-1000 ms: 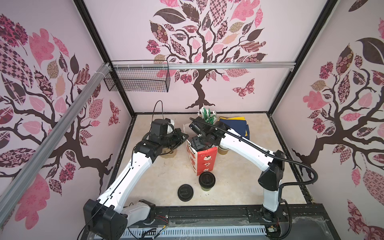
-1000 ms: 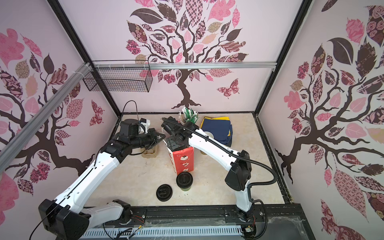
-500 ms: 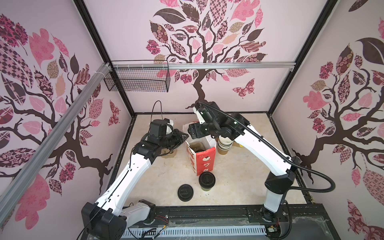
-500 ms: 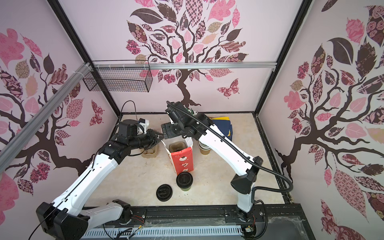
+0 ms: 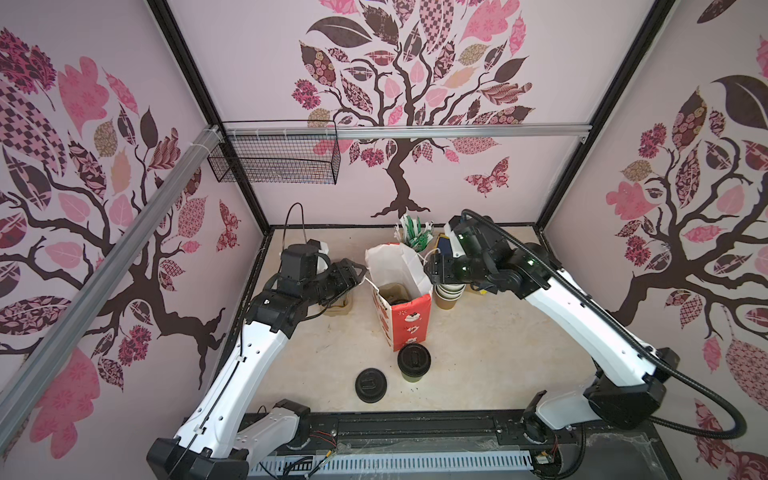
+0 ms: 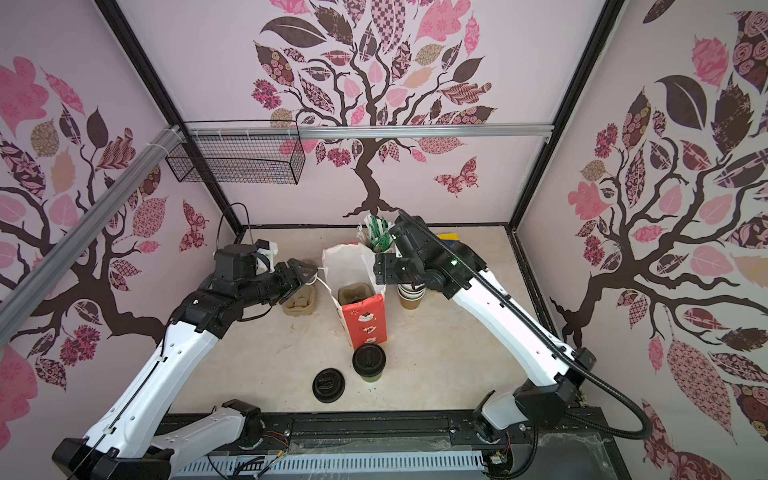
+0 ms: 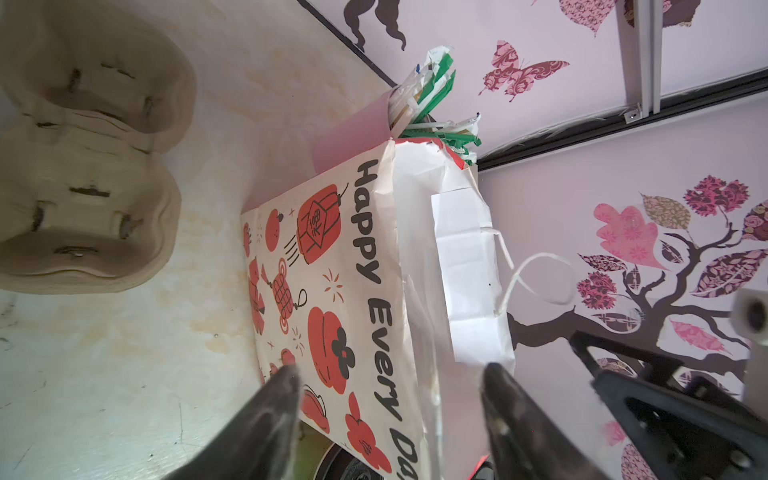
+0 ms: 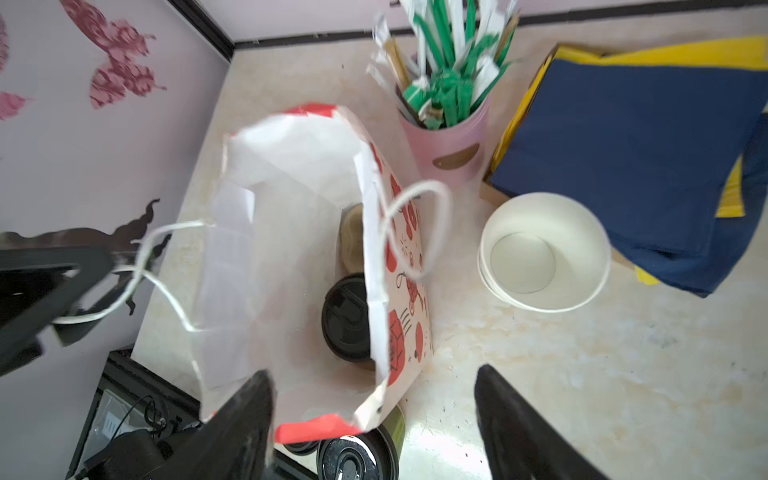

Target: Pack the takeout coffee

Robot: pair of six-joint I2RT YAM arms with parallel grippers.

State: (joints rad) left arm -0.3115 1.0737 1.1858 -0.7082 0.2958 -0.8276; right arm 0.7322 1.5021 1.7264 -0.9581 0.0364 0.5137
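Left claw: black left gripper (image 7: 390, 370) released, empty, beside the red-and-white paper bag (image 5: 409, 320).
Packed: black-lidded paper cup (image 8: 347, 318) deep in bag.
Waiting: brownish-green lidded paper cup (image 5: 413, 365) upright before bag; likely light and crushable, so grip its wall under the lid.
Right claw: black right gripper (image 8: 372, 374) released, over bag rim.
Surface: smooth beige tabletop (image 5: 498, 353); tight beside bag.

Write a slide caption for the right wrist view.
Open right gripper by a bag holding one lidded cup; another cup stands outside.
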